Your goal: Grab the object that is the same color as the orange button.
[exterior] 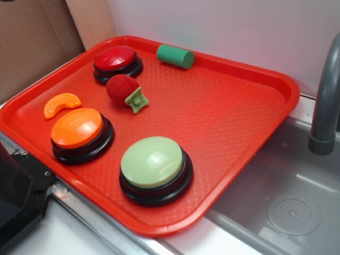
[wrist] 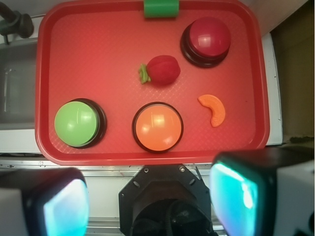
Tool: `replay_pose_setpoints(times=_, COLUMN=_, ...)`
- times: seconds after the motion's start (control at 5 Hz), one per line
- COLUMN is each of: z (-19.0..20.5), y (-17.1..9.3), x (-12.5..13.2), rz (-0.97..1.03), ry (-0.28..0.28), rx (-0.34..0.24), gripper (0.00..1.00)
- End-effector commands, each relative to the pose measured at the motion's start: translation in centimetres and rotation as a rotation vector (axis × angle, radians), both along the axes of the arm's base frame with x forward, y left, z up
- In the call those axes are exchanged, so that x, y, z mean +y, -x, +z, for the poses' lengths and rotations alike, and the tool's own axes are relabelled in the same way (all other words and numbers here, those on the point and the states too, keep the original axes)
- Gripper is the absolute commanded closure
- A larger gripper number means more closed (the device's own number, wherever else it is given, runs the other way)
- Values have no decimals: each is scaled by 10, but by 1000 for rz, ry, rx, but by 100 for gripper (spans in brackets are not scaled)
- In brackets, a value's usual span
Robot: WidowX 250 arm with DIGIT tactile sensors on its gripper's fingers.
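Holding on one red plastic tray (exterior: 249,74): three dome buttons, including one orange dome button (exterior: 77,128); one small orange ridged crescent segment (exterior: 61,103); one red fuzzy ball (exterior: 122,89); one green cylinder (exterior: 175,56). Tool (wrist: 147,196) spread wide, released, empty.

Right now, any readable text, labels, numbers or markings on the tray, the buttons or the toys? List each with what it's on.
None: no text, brand, number or sign shows in either view.
red tray: textured surface only, no print.
orange button, red button, green button: plain domes, no lettering.
orange segment: ridged lines, not writing.
red fuzzy ball and green cylinder: unmarked.
tool: no label visible.
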State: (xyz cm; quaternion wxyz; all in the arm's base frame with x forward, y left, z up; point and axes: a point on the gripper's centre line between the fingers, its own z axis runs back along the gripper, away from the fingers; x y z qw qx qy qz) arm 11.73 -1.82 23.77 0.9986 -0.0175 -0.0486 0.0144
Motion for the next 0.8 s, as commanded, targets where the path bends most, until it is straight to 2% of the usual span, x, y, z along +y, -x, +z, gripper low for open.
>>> replay_pose_setpoints(times=0.0, z=0, y=0, x=0, rz=0, ry=0, rx=0, gripper=0)
replay_pose_setpoints(times=0.2, z=-22, y=-15, x=29, rz=20, ry=12, rx=-14, gripper=0)
replay_pose_setpoints(times=0.4, z=-48, y=-24, x=57, rz=69, ry=-7, rx=-6, gripper=0)
replay_pose_setpoints(times=0.6, z=-84, y=-35, x=89, rz=74, ry=-50, rx=6, gripper=0)
